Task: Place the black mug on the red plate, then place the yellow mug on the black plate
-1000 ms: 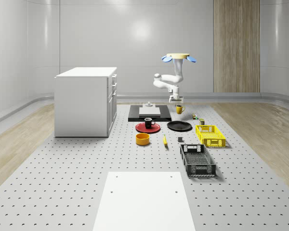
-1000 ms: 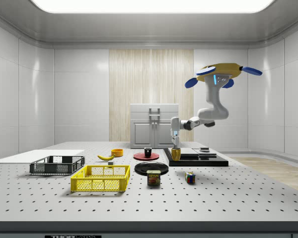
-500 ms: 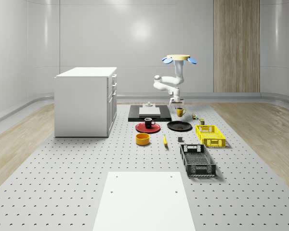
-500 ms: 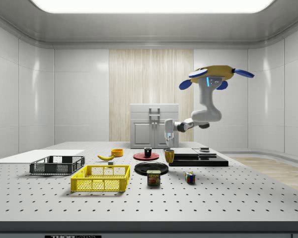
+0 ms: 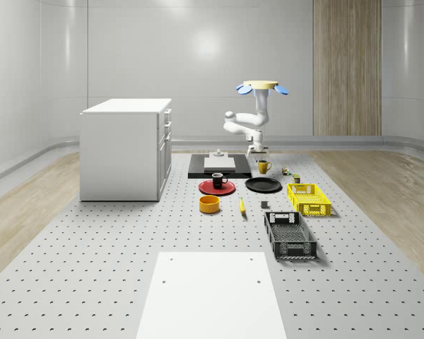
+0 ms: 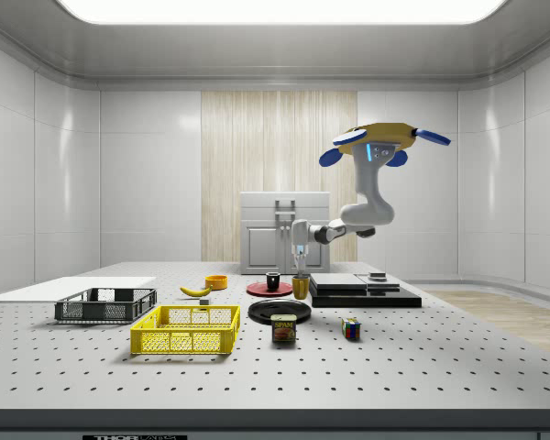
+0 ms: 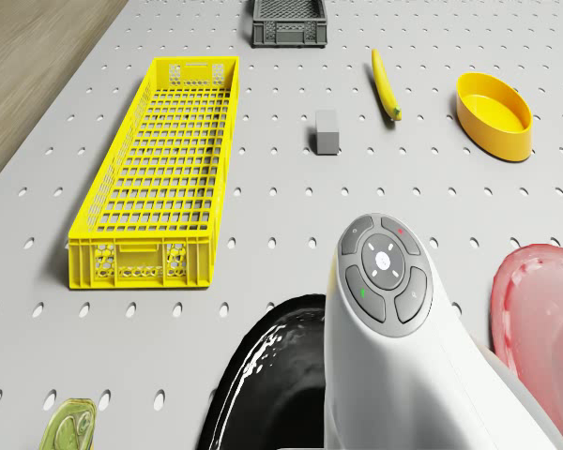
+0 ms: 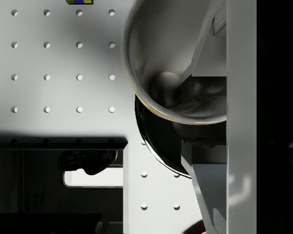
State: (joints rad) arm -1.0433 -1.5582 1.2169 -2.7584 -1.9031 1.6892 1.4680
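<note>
Can (image 6: 283,328) just beside the black plate (image 6: 280,312) reads "SPAM". Hand (image 6: 300,271) is closed on the yellow mug (image 6: 301,287), held upright in the air over the black plate's far edge; drone (image 6: 376,143) hovers above and beyond that plate. Black mug (image 5: 218,179) sits on the red plate (image 5: 217,187), next to the black plate.

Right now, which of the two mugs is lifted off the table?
The yellow mug, held in the gripper above the black plate's far edge. The black mug stands on the red plate.
</note>
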